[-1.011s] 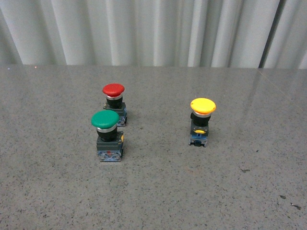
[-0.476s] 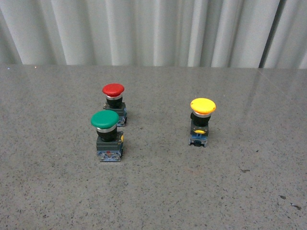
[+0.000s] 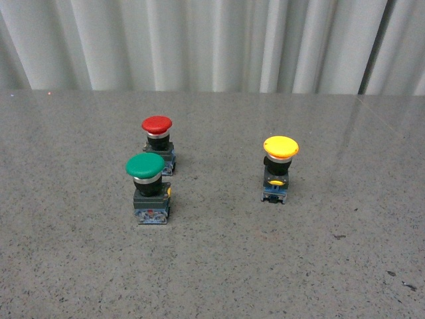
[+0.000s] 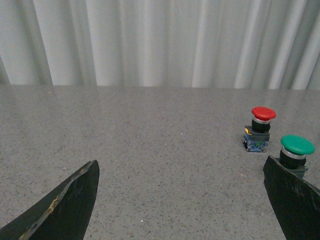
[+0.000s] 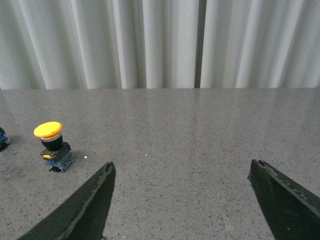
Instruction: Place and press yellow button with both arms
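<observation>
The yellow button stands upright on the grey speckled table, right of centre in the front view, with nothing touching it. It also shows in the right wrist view, far off to one side of my right gripper, which is open and empty above bare table. My left gripper is open and empty; one of its fingers partly hides the green button. Neither arm shows in the front view.
A green-capped button and a red-capped button stand close together left of centre; both show in the left wrist view, green and red. White pleated curtains close off the table's far edge.
</observation>
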